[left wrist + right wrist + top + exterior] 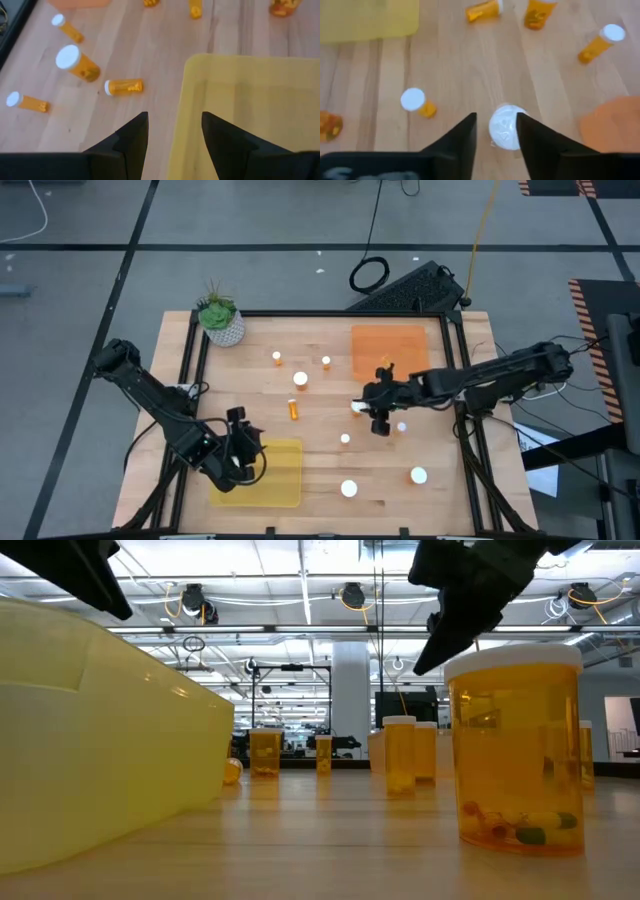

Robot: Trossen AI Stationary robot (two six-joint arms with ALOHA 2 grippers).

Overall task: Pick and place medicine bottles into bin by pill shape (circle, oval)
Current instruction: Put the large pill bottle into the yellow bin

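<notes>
Yellow tray at the near edge of the surface — left hand over its left rim, fingers apart, holding nothing. Wide-capped bottles stand upright just beyond the near edge. Mid-surface: right hand, fingers apart, hovering above a white cap. One bottle lies on its side. Orange tray at far right — plant pot in the far left corner.

Both arms are dark, near-black, built of jointed segments with rounded housings at the joints. Black cables trail from each base. The left pincer and right pincer each end in two matte black, wedge-shaped fingers tapering to narrow tips.
</notes>
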